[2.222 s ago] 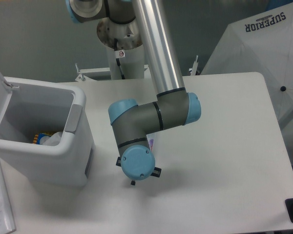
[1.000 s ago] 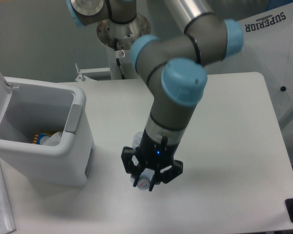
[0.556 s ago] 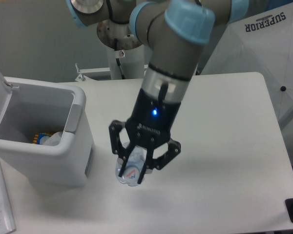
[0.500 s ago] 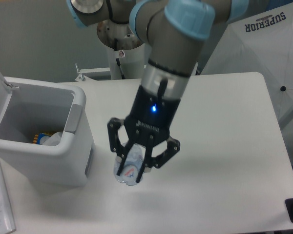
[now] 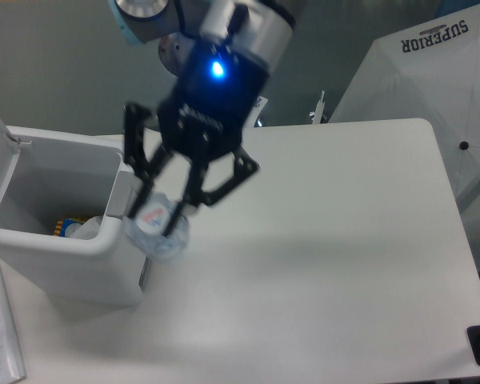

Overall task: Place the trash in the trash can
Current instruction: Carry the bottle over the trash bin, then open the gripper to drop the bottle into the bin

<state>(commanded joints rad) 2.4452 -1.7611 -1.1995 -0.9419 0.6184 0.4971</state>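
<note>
I see my black end effector (image 5: 162, 218) pinching the crushed clear plastic bottle (image 5: 156, 230), lifted off the smooth white tabletop (image 5: 344, 240), right beside the boxy pale trash can (image 5: 72, 256) rim.

crushed bottle (image 5: 157, 230): clear plastic, crinkled and shiny, with a printed label
gripper (image 5: 154, 214): black, matt housing; dark fingers (image 5: 138, 186) of hard plastic or metal, cannot tell which
trash can (image 5: 104, 264): pale grey-white plastic, smooth, faint sheen
surface (image 5: 344, 240): white, smooth, matt
umbrella (image 5: 432, 80): white cloth, matt, dark printed lettering
</note>
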